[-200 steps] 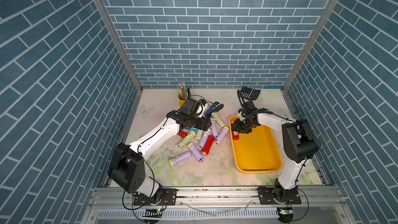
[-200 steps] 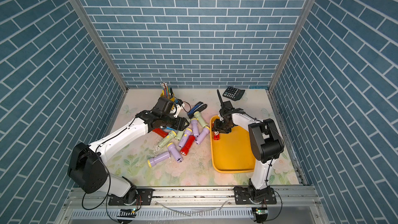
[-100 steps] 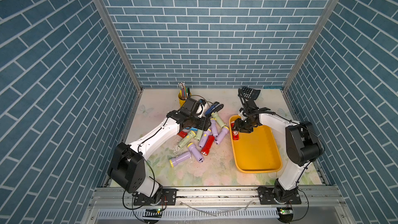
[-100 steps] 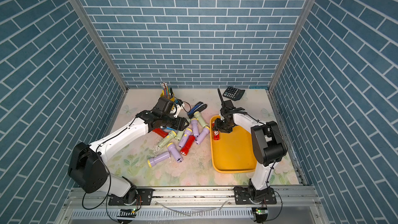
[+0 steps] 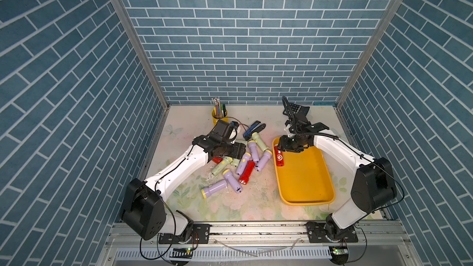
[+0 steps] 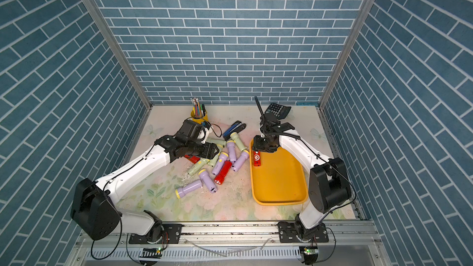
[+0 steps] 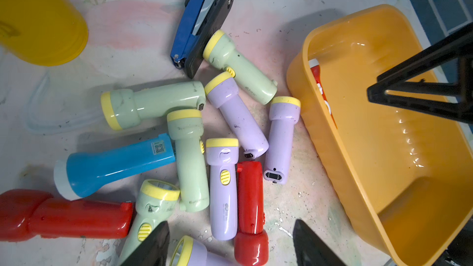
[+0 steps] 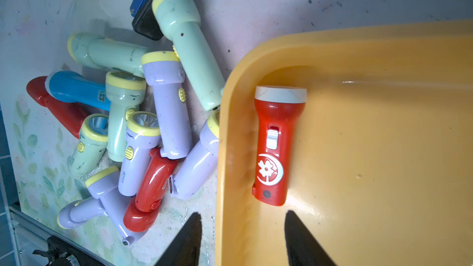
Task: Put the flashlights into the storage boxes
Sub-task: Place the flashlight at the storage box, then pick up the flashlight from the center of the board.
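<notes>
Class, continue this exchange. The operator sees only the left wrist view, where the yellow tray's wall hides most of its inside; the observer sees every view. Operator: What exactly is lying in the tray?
Observer: One red flashlight with a white head, flat in the yellow tray along its wall; the rest looks bare.
Operator: Is the right end effector holding it?
Observer: No. It is open above the tray, with nothing gripped.
Operator: Anything behind that arm?
Observer: A black calculator at the table's far edge.
</notes>
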Controlling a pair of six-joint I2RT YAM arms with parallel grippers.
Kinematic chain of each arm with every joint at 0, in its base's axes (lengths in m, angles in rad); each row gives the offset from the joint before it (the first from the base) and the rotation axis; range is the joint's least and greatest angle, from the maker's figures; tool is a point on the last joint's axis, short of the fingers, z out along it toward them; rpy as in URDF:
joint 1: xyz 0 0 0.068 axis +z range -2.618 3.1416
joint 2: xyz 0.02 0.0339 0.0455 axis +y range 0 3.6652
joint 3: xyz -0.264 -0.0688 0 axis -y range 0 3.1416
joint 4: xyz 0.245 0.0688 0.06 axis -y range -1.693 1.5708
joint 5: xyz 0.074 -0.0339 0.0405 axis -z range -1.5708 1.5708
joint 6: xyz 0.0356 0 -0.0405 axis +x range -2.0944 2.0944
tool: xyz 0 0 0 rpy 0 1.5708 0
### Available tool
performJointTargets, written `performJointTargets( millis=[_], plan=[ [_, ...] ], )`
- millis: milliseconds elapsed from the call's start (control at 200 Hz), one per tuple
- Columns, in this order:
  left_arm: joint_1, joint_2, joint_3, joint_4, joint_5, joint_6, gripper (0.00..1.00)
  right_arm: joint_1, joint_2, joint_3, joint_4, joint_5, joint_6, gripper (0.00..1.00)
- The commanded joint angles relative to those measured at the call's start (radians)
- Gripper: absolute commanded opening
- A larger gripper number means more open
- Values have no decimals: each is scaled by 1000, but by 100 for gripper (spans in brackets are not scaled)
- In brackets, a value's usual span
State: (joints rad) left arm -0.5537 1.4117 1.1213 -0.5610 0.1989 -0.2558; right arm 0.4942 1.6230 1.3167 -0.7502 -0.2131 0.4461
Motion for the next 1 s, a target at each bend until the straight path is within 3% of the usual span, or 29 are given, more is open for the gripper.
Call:
performJointTargets(
  millis=[0, 210, 490, 760, 995],
  plan=[
    [25, -22, -42, -25, -7, -38, 77, 50, 12, 88, -106, 72, 16, 53],
    [130, -65, -131, 24, 72, -94, 76, 121, 173, 280, -223, 151, -46, 54],
    [257, -88, -176, 39, 121, -98, 77, 132, 428, 556, -344, 168, -155, 55],
    [305, -50, -173, 55, 147, -100, 77, 136, 622, 754, -417, 173, -250, 56],
    [317, -37, -166, 56, 147, -97, 77, 136, 718, 822, -420, 145, -301, 56]
  ],
)
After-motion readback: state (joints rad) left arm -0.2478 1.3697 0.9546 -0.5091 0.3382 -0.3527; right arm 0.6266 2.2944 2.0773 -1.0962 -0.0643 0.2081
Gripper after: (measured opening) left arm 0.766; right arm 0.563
